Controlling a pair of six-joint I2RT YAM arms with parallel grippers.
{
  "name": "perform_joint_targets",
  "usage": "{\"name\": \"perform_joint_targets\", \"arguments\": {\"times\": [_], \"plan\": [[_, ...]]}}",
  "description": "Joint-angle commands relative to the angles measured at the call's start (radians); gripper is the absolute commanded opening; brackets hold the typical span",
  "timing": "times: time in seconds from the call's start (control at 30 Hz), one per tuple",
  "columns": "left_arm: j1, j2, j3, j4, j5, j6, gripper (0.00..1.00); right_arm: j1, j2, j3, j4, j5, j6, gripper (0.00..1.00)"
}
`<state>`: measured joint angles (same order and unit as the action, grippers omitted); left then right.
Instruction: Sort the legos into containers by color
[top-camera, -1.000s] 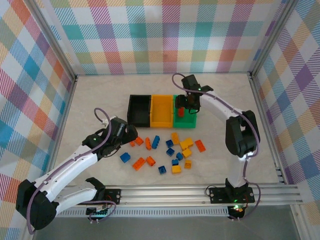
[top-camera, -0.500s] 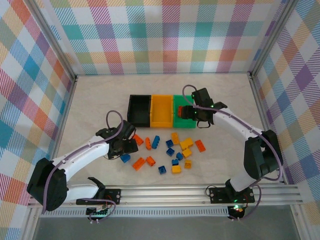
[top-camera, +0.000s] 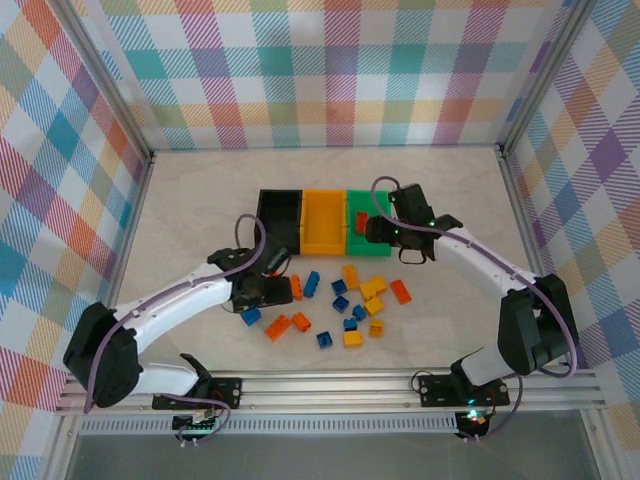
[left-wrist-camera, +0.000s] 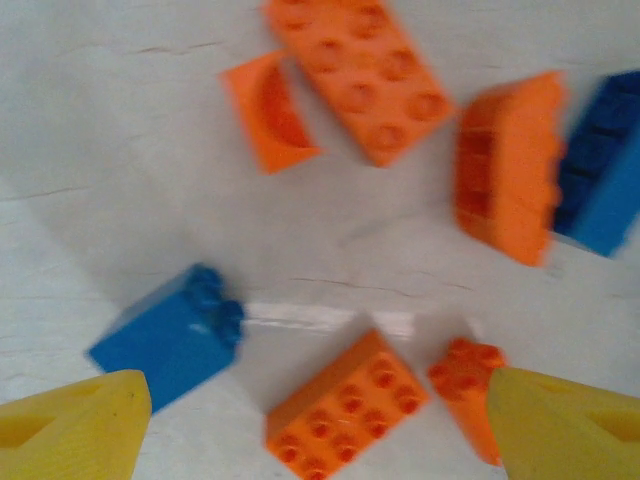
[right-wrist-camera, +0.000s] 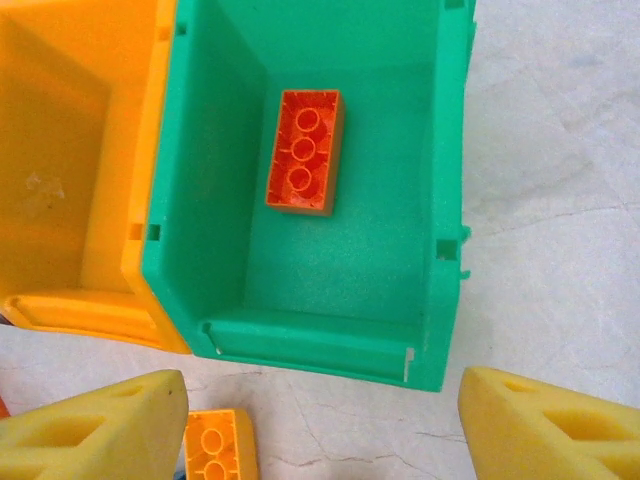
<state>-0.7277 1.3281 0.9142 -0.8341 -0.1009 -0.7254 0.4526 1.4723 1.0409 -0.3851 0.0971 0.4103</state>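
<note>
Left arm stretched low; left gripper (left-wrist-camera: 310, 425) spread wide above loose legos (left-wrist-camera: 345, 405); right arm bent inward; right gripper (right-wrist-camera: 325, 425) released, empty, over green bin (right-wrist-camera: 445, 200).

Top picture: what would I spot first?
A bright scatter of orange, yellow and blue legos in the middle of the table. Just behind them sit three bins in a row, black, yellow and green, with one orange brick lying in the green one.

Orange brick (right-wrist-camera: 303, 150) flat inside green bin (right-wrist-camera: 442, 200); yellow-orange bin (right-wrist-camera: 60, 160) touching alongside.
</note>
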Motion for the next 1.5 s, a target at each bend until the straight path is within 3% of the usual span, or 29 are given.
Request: {"name": "perform_joint_targets", "arguments": {"times": [0.0,0.23,0.4,0.7,0.93,1.27,1.47], "plan": [[-0.039,0.059,0.029,-0.047,0.005,0.009,0.87,-0.003,-0.029,-0.020,0.023,0.008,0.017,0.73],[-0.012,0.006,-0.059,-0.116,-0.074,-0.001,0.88,-0.005,-0.046,-0.038,0.029,0.009,0.010,0.73],[0.060,-0.006,-0.141,-0.044,-0.041,0.006,0.87,-0.007,-0.049,-0.041,0.034,0.010,0.007,0.73],[0.102,0.097,-0.154,0.046,-0.049,0.051,0.66,-0.012,-0.063,-0.049,0.032,0.013,0.004,0.73],[0.125,0.148,-0.175,0.083,-0.062,0.081,0.67,-0.015,-0.059,-0.050,0.037,0.014,0.001,0.73],[0.125,0.078,-0.179,0.058,-0.041,0.078,0.40,-0.029,-0.064,-0.050,0.038,0.016,0.007,0.73],[0.090,0.008,-0.036,0.002,-0.057,0.102,0.36,-0.044,-0.083,-0.060,0.041,0.018,0.016,0.73]]}}
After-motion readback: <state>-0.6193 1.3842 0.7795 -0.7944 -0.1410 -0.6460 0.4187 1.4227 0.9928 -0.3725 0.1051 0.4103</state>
